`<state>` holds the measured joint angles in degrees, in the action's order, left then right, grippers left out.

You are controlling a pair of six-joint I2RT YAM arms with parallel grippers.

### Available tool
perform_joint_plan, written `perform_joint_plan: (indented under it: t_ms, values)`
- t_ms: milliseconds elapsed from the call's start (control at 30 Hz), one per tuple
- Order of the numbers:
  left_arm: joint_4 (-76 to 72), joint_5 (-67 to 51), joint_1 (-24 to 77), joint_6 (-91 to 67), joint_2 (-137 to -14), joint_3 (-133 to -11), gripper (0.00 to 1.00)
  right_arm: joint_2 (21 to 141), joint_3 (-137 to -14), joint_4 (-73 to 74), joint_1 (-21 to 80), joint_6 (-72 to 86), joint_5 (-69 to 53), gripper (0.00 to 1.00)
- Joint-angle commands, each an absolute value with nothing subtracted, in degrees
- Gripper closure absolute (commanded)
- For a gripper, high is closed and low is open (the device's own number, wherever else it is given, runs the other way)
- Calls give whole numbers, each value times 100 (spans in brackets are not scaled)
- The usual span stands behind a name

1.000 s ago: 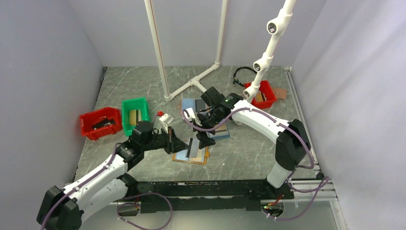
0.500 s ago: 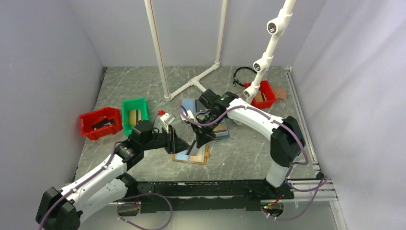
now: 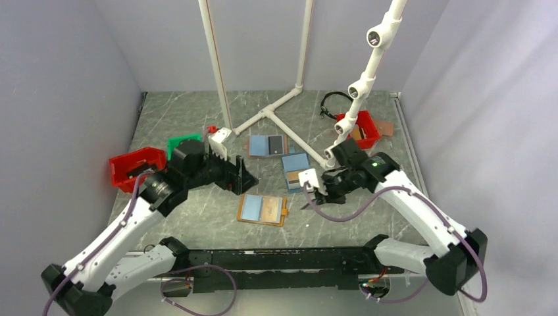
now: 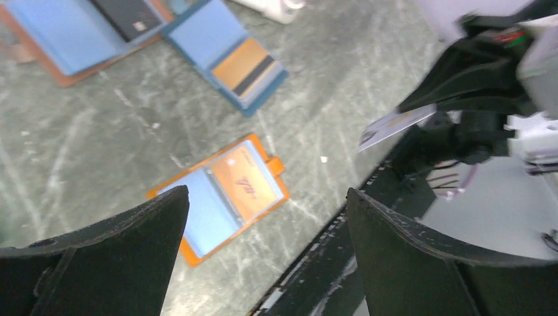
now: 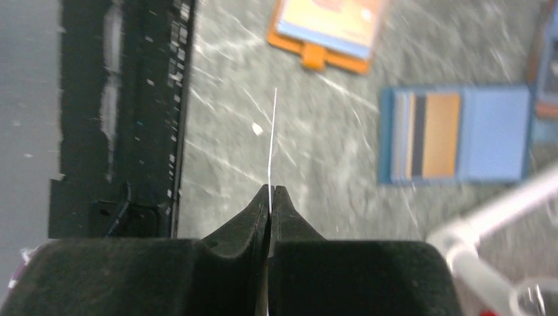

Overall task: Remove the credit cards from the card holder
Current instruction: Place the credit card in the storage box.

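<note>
The right claw [image 5: 270, 191] pinches a card [image 5: 274, 135] edge-on, held clear; the holder [image 3: 262, 209] lies open at its 9 o'clock (an orange card [image 4: 245, 182] seemingly inside). The left claw [image 3: 249, 179] hangs spread. Extraction step; next, drop this card aside, return.

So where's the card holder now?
Top view: the card holder lies open at the front of the table, left of the right gripper, a blue holder just beyond it.

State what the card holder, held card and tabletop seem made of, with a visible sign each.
Card holder: likely leather or faux leather, matte orange, with closure tab. Card: probably plastic; thin, pale, straight though held by one edge. Tabletop: marble-look grey, veined, perhaps printed.
</note>
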<state>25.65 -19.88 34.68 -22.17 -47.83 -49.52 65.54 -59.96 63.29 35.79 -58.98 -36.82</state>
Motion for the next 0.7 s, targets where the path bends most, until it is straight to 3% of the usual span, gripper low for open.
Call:
perform_joint_plan:
  t_ms: [0, 267, 467, 667]
  values:
    - [3758, -1086, 3437, -1022, -5544, -5752, 6, 5992, -5710, 6617, 2743, -6309, -3206, 100]
    - [3360, -812, 3317, -744, -5811, -5276, 8, 5369, -5260, 7014, 746, -6992, -3268, 100]
    - [3388, -724, 3128, -761, -5484, -4931, 7, 6215, -5597, 7508, -1447, -8088, -3879, 100]
    - [3378, -751, 3088, -764, -5455, -4938, 8, 7188, -6033, 6305, -2205, -6654, -3977, 100]
